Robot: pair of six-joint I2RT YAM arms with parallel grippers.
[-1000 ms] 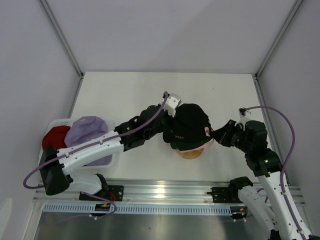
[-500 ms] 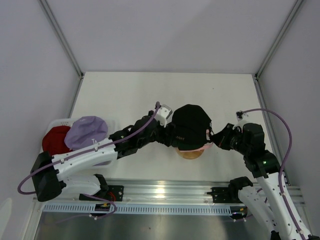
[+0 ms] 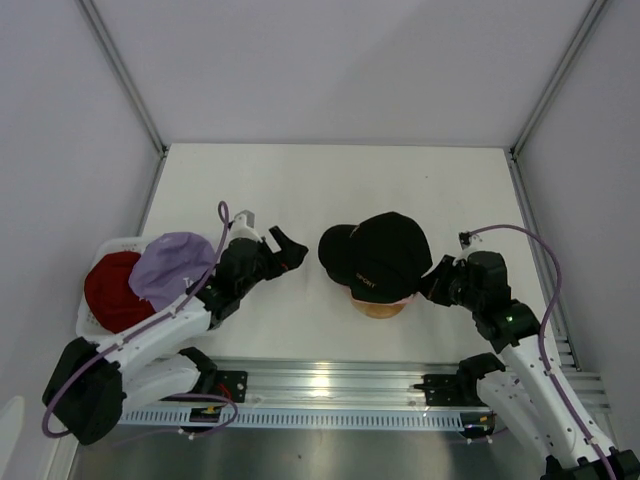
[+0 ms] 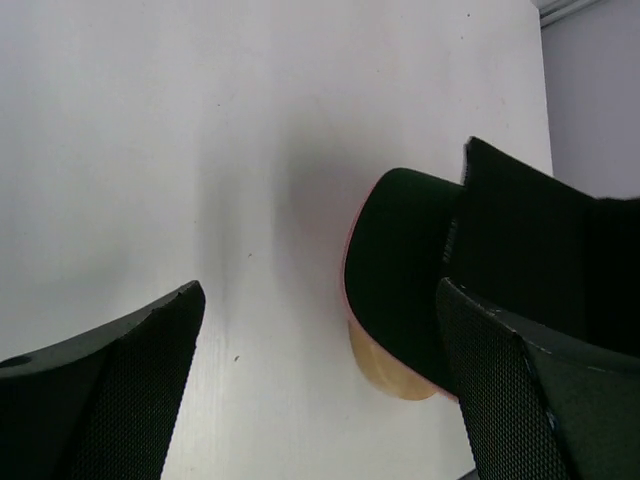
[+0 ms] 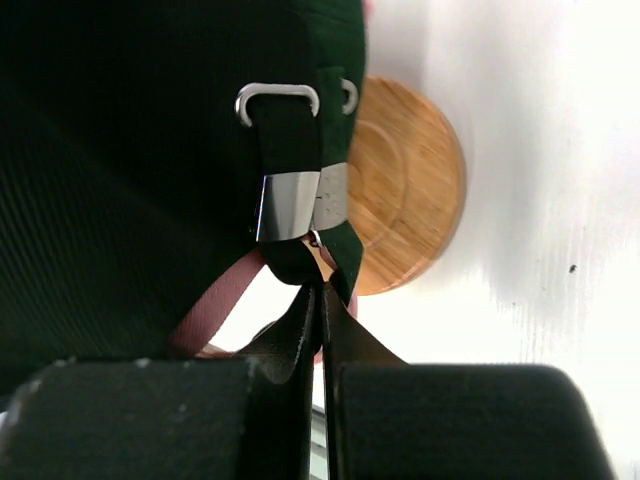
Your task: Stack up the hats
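Note:
A black hat (image 3: pixel 380 255) sits on top of a pink hat whose edge (image 3: pixel 398 299) shows beneath it, both on a round wooden stand (image 3: pixel 378 308). My left gripper (image 3: pixel 290 248) stands open to the left of the stack, apart from the brim, with nothing between its fingers (image 4: pixel 100 400). The left wrist view shows the black brim (image 4: pixel 400 270) over the wooden base (image 4: pixel 390 370). My right gripper (image 3: pixel 432 283) is shut at the front right of the stack. Its tips (image 5: pixel 322 290) touch the tail of the dark strap (image 5: pixel 290 150) under the metal buckle (image 5: pixel 300 205). A pink strap (image 5: pixel 210 310) shows below.
A white mesh basket (image 3: pixel 110 243) at the left edge holds a lavender hat (image 3: pixel 172 265) and a red hat (image 3: pixel 108 290). A metal rail (image 3: pixel 330 385) runs along the near edge. Walls and frame posts close the table at the sides and back.
My left gripper has opened, let go of the black hat and drawn back to the left. The hat stays on the stack. My right gripper has moved down.

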